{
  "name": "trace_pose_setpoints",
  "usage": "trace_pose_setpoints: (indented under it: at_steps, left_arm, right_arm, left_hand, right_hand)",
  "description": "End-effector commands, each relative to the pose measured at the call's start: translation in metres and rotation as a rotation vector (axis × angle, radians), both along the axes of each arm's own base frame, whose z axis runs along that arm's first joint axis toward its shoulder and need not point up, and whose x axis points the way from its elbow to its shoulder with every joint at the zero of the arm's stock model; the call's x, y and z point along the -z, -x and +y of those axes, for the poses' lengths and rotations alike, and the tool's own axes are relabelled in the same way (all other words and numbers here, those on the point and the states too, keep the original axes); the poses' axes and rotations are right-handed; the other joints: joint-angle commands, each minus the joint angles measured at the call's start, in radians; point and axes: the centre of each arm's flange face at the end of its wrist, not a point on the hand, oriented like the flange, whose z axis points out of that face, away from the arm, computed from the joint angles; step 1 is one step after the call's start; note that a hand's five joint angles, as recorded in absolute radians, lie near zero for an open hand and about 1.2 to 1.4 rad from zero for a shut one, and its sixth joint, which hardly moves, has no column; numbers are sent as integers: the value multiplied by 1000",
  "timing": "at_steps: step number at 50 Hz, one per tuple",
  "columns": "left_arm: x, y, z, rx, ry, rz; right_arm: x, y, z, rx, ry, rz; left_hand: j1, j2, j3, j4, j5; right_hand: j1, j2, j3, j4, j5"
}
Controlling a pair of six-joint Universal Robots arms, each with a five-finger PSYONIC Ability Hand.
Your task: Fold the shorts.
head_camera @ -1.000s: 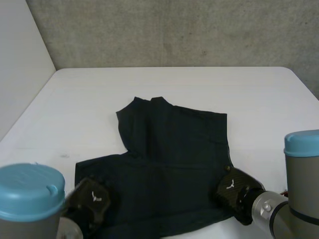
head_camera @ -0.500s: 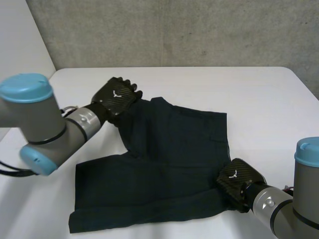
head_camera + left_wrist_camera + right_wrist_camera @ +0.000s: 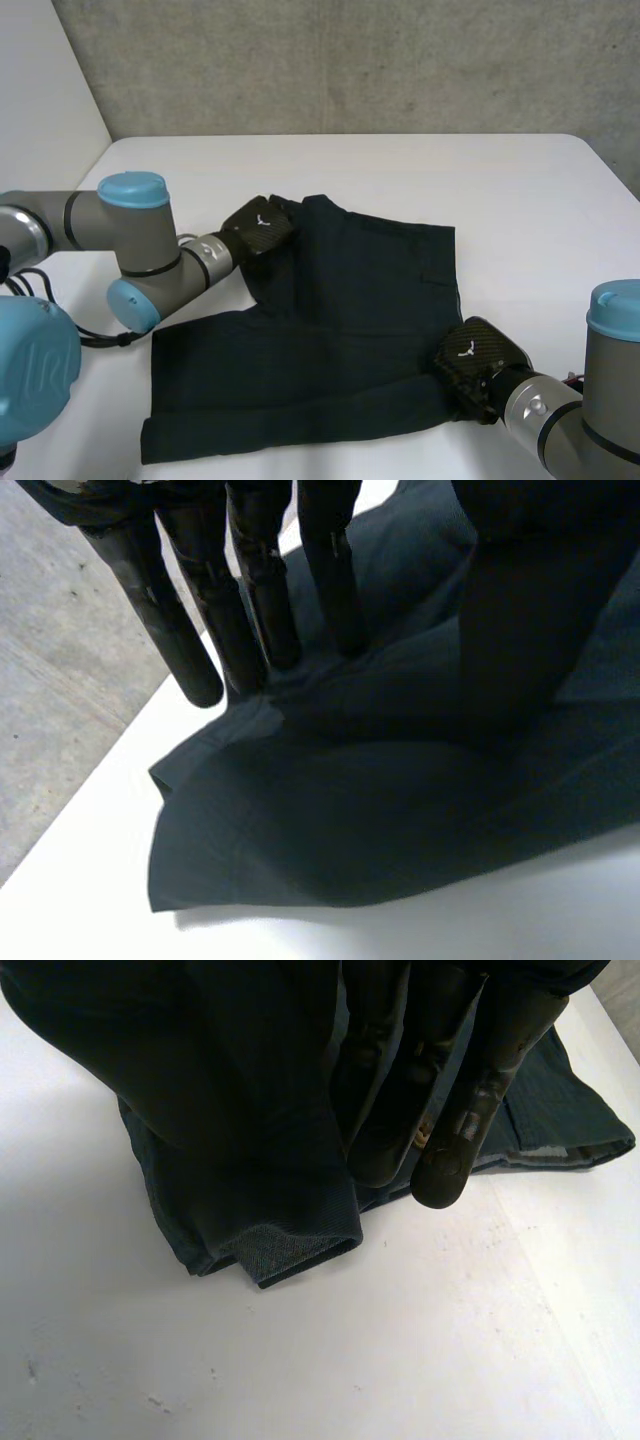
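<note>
Left hand (image 3: 258, 228) has dropped lower onto the far leg hem; shorts (image 3: 340, 330) unfolded yet.
Shorts lie spread flat mid-counter (image 3: 500, 200). Left fingers (image 3: 255, 590) straight, pinching hem w/ thumb; right hand (image 3: 472, 362) fingers (image 3: 470, 1080) clamp the near right corner. Whole fold prob. still to do. No legible writing, just a small white mark on each hand's back.

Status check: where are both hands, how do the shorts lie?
Right hand pinching shorts at near right corner. Left hand on far leg corner, grip unclear. Shorts spread flat on table, unfolded; no obstruction seen.
</note>
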Motion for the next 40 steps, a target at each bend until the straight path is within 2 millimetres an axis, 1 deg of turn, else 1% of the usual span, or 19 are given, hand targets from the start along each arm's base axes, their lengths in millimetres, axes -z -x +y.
trace_pose_setpoints:
  at_steps: [1,5,6,8,9,11,15,18,22,29,32,33,36,37,40]
  left_arm:
    - [3,-1,-3,-7,-14,-15]
    - [-2,-6,-6,-32,3,-25]
    - [-7,-8,-6,-48,15,-34]
    - [-13,-10,-4,-70,23,-45]
    - [-17,-17,0,-117,23,-72]
    - [-18,-21,1,-137,21,-84]
    - [-16,-33,14,-227,-9,-136]
    - [-19,-40,20,-298,-21,-155]
    - [-14,-48,30,-379,-65,-170]
    - [-8,-51,42,-492,-144,-138]
    - [-13,-53,46,-527,-147,-124]
    - [-17,-54,48,-536,-146,-116]
    - [-26,-55,52,-544,-144,-94]
    - [-33,-56,55,-547,-141,-77]
    - [-44,-56,59,-548,-134,-49]
  right_arm:
    - [1,0,0,0,3,0]
    - [0,0,-1,1,5,-2]
    - [0,0,-1,0,4,0]
    - [0,0,-1,0,4,0]
    - [0,-1,-1,-2,7,-2]
    - [0,-1,0,-2,6,-1]
    - [1,-1,0,-3,1,1]
    - [3,-1,0,-3,-6,4]
    - [4,-1,1,-7,-10,6]
    - [5,-1,2,-7,-13,9]
    - [6,-1,2,-7,-15,9]
    - [6,-1,2,-7,-15,9]
    - [6,0,1,-2,-14,8]
    - [6,0,1,-1,-14,7]
    - [6,0,0,1,-6,4]
  left_hand:
    - [654,672,681,679,683]
    - [667,684,694,691,695]
    - [667,684,694,691,695]
    - [667,684,694,691,695]
    - [667,684,694,691,695]
    - [667,684,694,691,695]
    - [667,684,694,691,695]
    - [667,684,694,691,695]
    - [667,684,694,691,695]
    - [667,684,694,691,695]
    - [524,541,551,548,552]
    - [425,442,451,449,453]
    - [312,330,339,337,341]
    - [141,158,167,165,169]
    - [-277,-259,-250,-253,-248]
  right_hand:
    - [418,221,190,205,224]
    - [418,221,190,205,224]
    - [418,221,190,205,224]
    - [418,221,190,205,224]
    - [418,221,190,205,224]
    - [418,221,190,205,224]
    - [418,221,190,205,224]
    - [418,221,190,205,224]
    - [418,221,190,205,224]
    - [418,221,190,205,224]
    - [418,221,190,205,224]
    - [418,221,190,205,224]
    - [418,221,190,205,224]
    - [418,221,190,205,224]
    - [418,221,190,205,224]
